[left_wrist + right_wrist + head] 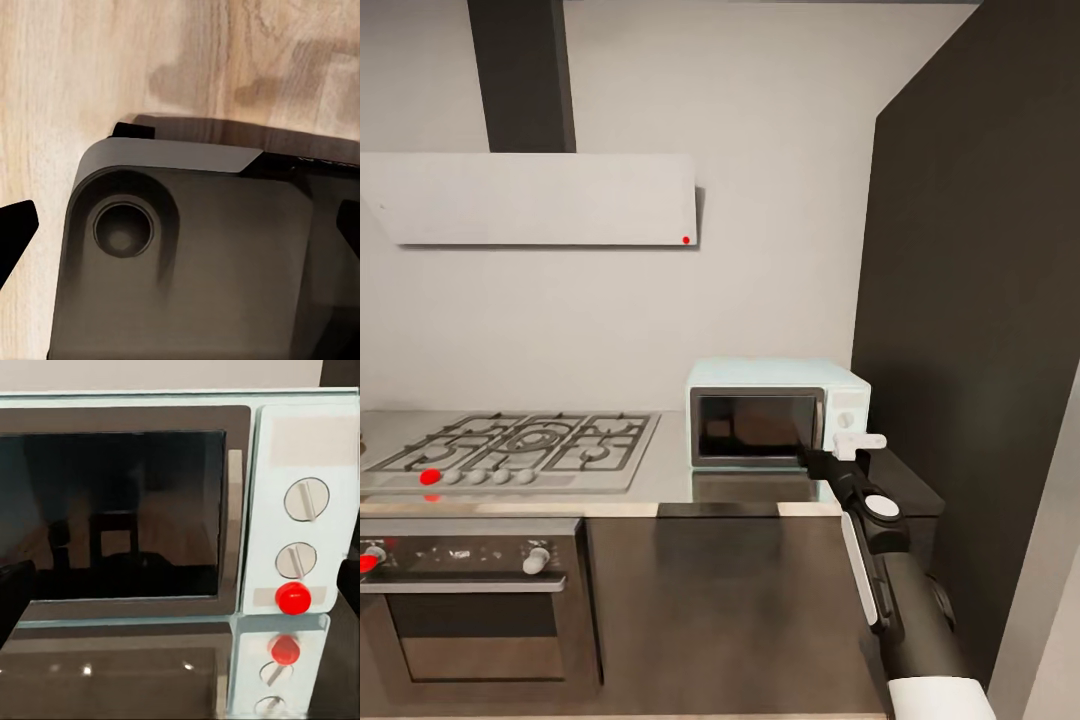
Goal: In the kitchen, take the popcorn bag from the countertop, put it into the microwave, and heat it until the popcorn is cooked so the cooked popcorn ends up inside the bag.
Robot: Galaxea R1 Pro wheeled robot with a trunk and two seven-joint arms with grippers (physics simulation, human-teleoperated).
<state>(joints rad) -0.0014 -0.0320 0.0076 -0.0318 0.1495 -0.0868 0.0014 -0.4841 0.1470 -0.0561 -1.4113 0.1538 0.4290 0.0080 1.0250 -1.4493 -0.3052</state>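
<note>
1. The right hand is reaching out at the front of the microwave, hovering just beside the lower right corner of its door; its black fingers are showing in the head view, but whether they are spread or pressed together cannot be told, and nothing is showing between them.
2. In the right wrist view the dark tips are sitting at the frame's two edges, facing the closed glass door, the two white knobs and a red button on the pale panel.
3. The left hand, seen through its own wrist camera, is hanging with its dark tips wide apart and empty over a dark rounded housing and a wooden floor.
4. The microwave is standing on the grey desk, at its right end against a tall dark cabinet, with the gas hob to its left and a steel oven below.
5. The popcorn bag is not being picked out anywhere on the desk as pictured.
6. Judging from this, the right arm is the nearer one to the door, which lies straight ahead of it, its handle strip running upright; opening likely comes next.
</note>
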